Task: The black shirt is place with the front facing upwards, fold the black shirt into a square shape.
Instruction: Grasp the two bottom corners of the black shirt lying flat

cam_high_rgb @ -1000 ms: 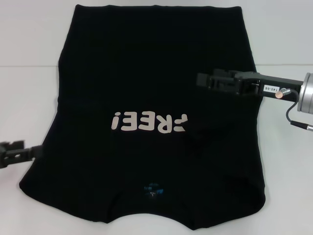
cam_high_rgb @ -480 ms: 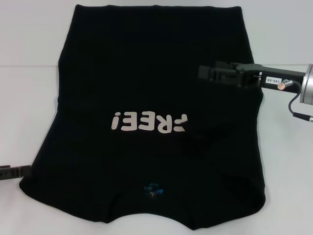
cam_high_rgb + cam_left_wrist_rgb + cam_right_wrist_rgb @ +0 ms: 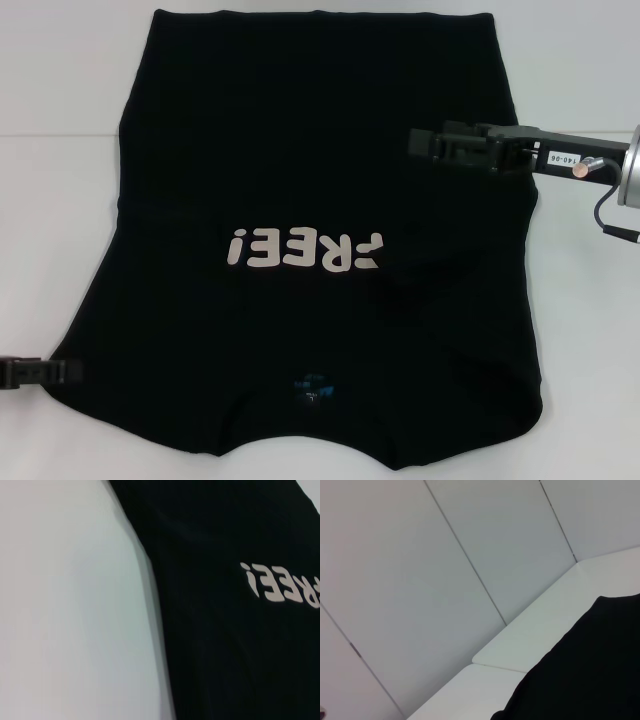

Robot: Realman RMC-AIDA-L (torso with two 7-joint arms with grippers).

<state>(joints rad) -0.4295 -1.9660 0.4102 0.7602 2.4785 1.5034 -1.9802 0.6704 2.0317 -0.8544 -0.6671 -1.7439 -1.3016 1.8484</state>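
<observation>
The right gripper, a black two-fingered claw on a silver arm, hangs level over the right side of the large soft black cotton shirt, above and to the right of the shirt's pale lettering. Its fingers point toward the shirt's middle. Whether they are parted or closed cannot be told, and nothing is seen held in them; contact with the cloth is unclear too. A small white label and a copper-coloured stud show on the gripper body behind the fingers.

The left gripper, also black, sits low at the shirt's near left corner, its tip just at the edge of the cloth by the sleeve. Only its end shows; it is open, but whether it touches the fabric cannot be told.

The shirt lies spread flat, front up, on the white table, covering most of the surface. Its collar end is nearest the robot, so the beige "FREE!" lettering reads upside down across the chest. A small teal neck label sits below the lettering, near the collar. The hem lies straight along the far side, and faint creases run from the lettering toward the near right corner. The left wrist view shows the shirt's left edge on the table with the lettering beyond it.
</observation>
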